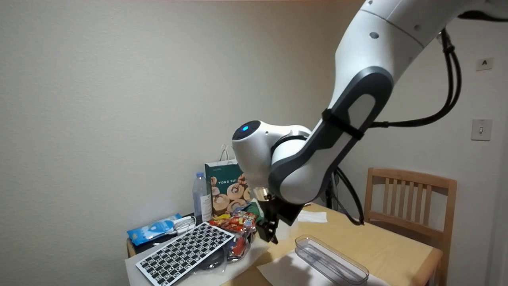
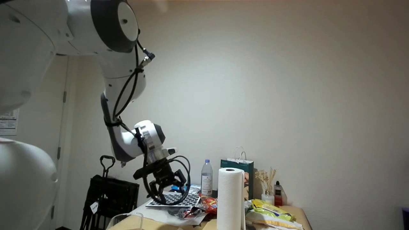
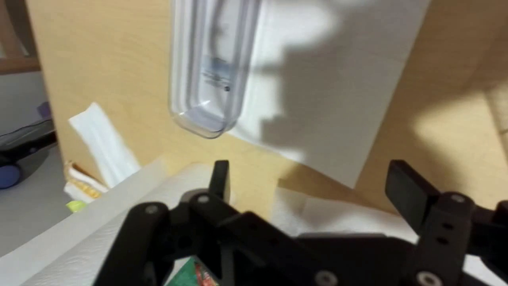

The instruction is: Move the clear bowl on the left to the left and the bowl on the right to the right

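Observation:
A long, clear plastic container with rounded ends (image 1: 329, 262) lies on a white paper sheet on the wooden table. Its near end shows at the bottom edge of an exterior view (image 2: 127, 214). In the wrist view the clear container (image 3: 214, 107) is at the upper left, beyond the fingertips and cut off by the top edge. I cannot make out a second separate bowl. My gripper (image 3: 307, 178) is open with nothing between its fingers. It hangs above the table, apart from the container, and shows in both exterior views (image 1: 268, 232) (image 2: 174, 195).
A paper towel roll (image 2: 230, 201) stands upright near the gripper. A checkered board (image 1: 186, 252), snack bags (image 1: 240, 222), a water bottle (image 1: 201, 196) and a green paper bag (image 1: 226, 186) crowd the wall side. A wooden chair (image 1: 412, 218) stands at the table's edge.

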